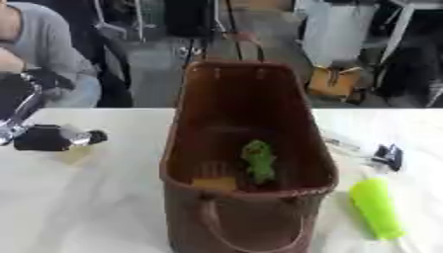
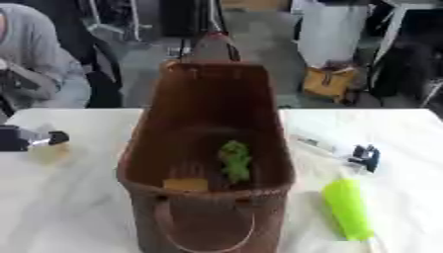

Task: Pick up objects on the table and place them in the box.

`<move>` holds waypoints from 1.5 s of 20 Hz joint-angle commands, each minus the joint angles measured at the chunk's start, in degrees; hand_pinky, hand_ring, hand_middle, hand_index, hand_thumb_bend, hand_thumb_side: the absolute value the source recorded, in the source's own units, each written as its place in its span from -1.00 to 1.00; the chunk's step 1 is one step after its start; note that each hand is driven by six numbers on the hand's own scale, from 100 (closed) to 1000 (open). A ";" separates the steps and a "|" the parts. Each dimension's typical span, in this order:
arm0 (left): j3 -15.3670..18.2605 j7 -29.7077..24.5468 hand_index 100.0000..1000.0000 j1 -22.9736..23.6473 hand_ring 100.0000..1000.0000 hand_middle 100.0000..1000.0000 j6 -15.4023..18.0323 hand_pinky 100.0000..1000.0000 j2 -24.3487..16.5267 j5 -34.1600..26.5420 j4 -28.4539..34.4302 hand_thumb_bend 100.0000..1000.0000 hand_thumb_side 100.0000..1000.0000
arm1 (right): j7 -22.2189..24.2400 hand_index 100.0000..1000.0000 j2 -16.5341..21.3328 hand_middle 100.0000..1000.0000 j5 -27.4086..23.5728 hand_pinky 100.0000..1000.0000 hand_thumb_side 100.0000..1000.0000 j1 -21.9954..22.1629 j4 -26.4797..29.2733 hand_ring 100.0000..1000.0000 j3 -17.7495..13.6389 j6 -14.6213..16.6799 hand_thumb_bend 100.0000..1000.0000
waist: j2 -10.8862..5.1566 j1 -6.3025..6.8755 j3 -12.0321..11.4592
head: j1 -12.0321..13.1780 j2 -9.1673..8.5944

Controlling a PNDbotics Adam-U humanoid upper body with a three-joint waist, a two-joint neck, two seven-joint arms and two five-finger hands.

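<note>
- Two items lie inside the brown woven basket (image 1: 246,195) standing in the middle of the white table (image 1: 86,207): a green plush toy (image 1: 259,160) on its floor and a yellow-orange piece (image 1: 213,183) against the near wall.
- Right of the basket, a bright green cylinder-shaped object (image 1: 376,208) lies on the table, just beside the basket's near corner.
- Farther back on the right, a small black object (image 1: 388,156) rests near a pale, clear-looking strip (image 1: 342,144).
- At the left edge, the left robot hand (image 1: 52,137), black with silver parts, hangs low over the table; whether its fingers are spread or curled cannot be told.
- The right robot hand appears in neither view.
- The basket's handle (image 1: 251,242) droops over its near side.
</note>
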State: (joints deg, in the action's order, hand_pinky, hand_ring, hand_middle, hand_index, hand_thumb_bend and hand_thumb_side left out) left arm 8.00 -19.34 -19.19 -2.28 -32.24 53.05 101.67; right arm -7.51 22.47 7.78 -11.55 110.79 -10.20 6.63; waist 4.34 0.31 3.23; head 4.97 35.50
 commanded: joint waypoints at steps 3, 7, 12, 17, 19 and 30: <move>0.75 0.21 0.54 -0.61 0.51 0.38 -0.11 0.55 -1.41 0.09 0.57 1.00 0.26 | 0.07 0.55 1.67 0.36 0.19 -0.01 0.18 -0.44 0.65 0.15 -0.33 0.08 -0.41 | -0.59 0.09 0.11 | 0.11 -0.38; 0.75 0.18 0.54 -0.61 0.51 0.38 -0.14 0.55 -1.42 0.05 0.51 1.00 0.26 | 0.06 0.55 1.67 0.36 0.18 -0.01 0.18 -0.40 0.63 0.15 -0.35 0.08 -0.41 | -0.57 0.10 0.15 | 0.13 -0.32; 0.75 0.18 0.55 -0.65 0.51 0.38 -0.15 0.54 -1.43 -0.02 0.54 1.00 0.25 | 0.03 0.55 1.67 0.36 0.17 -0.01 0.18 -0.40 0.61 0.14 -0.37 0.07 -0.41 | -0.58 0.11 0.18 | 0.14 -0.33; 0.93 -0.69 0.60 -0.96 0.49 0.40 -0.98 0.49 -1.78 0.46 -0.48 1.00 0.06 | 0.03 0.55 1.68 0.36 0.17 -0.01 0.18 -0.35 0.58 0.14 -0.38 0.07 -0.41 | -0.60 0.15 0.27 | 0.11 -0.31; 1.09 -1.79 0.65 -1.35 0.47 0.43 -2.18 0.41 -2.33 1.44 -1.60 1.00 -0.07 | 0.05 0.55 1.70 0.36 0.16 -0.01 0.18 -0.30 0.55 0.14 -0.37 0.06 -0.41 | -0.62 0.17 0.30 | 0.07 -0.27; 3.74 -4.56 0.72 -10.57 0.41 0.47 -16.62 0.22 -9.30 6.77 -27.94 1.00 -0.06 | 0.19 0.55 1.84 0.36 0.15 -0.02 0.18 0.14 0.30 0.14 -0.29 0.10 -0.41 | -1.07 0.36 0.67 | -0.28 -0.22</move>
State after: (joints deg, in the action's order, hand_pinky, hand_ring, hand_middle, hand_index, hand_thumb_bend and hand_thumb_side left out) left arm 10.70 -24.81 -28.54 -17.38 -38.55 59.38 76.32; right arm -7.46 22.48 7.78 -11.04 110.73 -10.20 6.64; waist 3.96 0.59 3.87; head 4.86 35.49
